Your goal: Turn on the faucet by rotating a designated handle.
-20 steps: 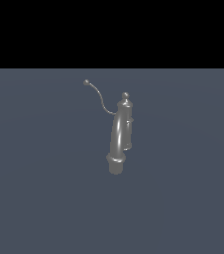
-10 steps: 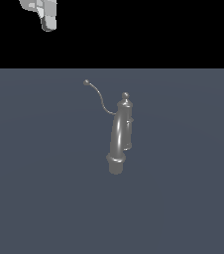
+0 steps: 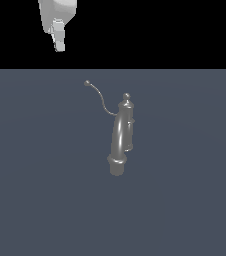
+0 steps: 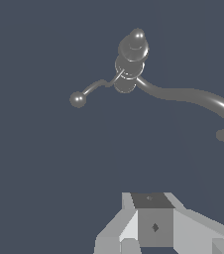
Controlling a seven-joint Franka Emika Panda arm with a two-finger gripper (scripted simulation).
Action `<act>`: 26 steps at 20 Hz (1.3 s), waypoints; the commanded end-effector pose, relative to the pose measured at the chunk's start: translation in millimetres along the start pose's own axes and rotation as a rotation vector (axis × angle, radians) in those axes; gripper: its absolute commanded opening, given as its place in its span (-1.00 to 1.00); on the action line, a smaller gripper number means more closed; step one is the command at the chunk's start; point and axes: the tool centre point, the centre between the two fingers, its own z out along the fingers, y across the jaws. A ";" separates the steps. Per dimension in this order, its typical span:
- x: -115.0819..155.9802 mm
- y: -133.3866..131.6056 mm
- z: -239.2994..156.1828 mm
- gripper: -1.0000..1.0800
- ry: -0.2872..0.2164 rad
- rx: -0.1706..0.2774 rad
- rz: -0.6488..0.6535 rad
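The task looks to be at its start: the handle (image 3: pixel 99 96), a thin curved lever with a ball tip, is untouched, so reaching it and rotating it are both left to do. It rises from the post of the faucet (image 3: pixel 121 135), which stands on the table (image 3: pixel 185 200) near the middle of the exterior view. The gripper (image 3: pixel 58 36) hangs high above and well apart from the handle, holding nothing; I cannot tell how far its fingers are spread.

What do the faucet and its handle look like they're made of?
The faucet looks like polished grey metal: bright highlights run along its arched spout. The handle looks like the same glossy metal, a thin wire with a shiny ball tip. Being rendered, neither is certain.
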 end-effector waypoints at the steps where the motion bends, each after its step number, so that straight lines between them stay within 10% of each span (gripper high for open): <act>1: 6.6 -10.5 7.8 -1.00 0.001 0.000 0.055; 26: 104.7 -87.1 83.9 -1.00 0.012 -0.005 0.608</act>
